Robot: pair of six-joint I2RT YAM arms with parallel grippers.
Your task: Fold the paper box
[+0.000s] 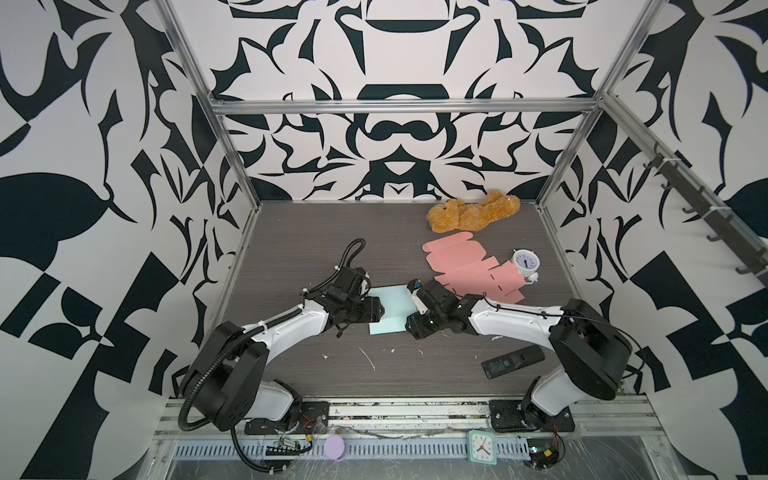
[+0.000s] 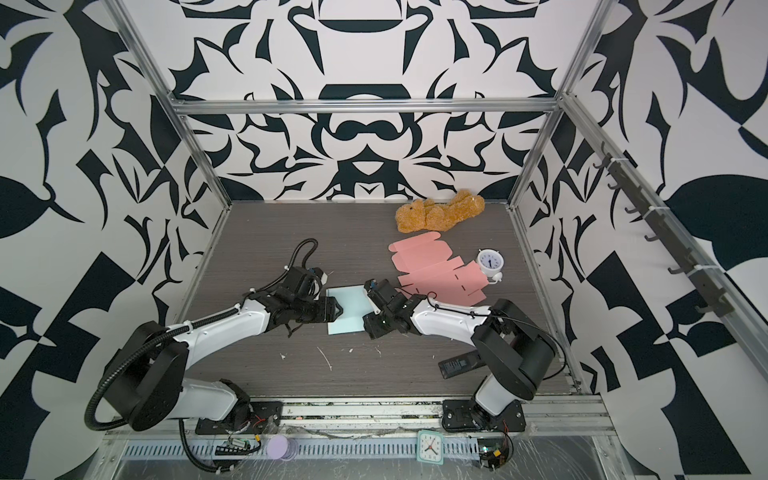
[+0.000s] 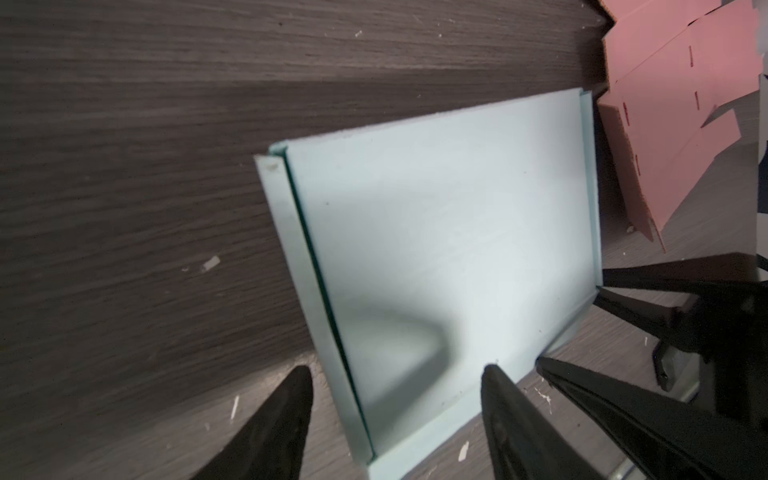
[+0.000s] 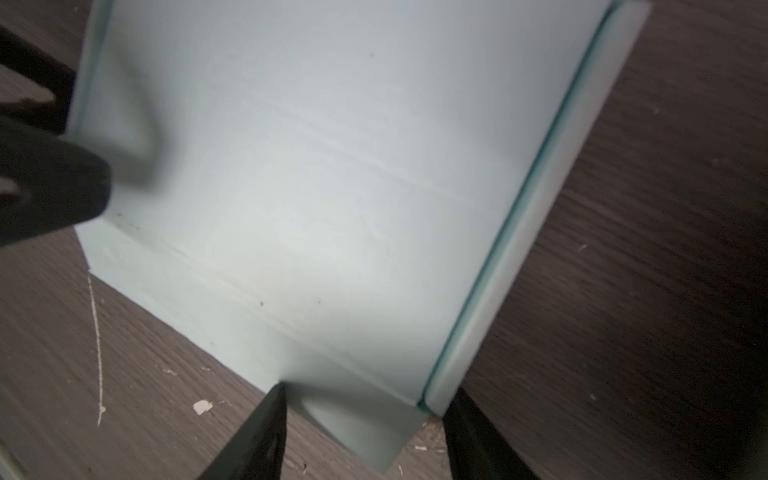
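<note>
Dark woodgrain table (image 1: 311,249) lay scrap-flecked; walls (image 1: 395,145) patterned black-white. Astride blue box (image 1: 392,311) edges, left claw (image 3: 397,368) and right claw (image 4: 365,392) stood parted, gripping nothing.

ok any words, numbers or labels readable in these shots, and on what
No text can be read anywhere.
Round white alarm clock: dial numerals too small.
Square teal clock: dial too small.
Black remote: button labels blurred.
Light blue box, pink cardboard: no print visible.
</note>
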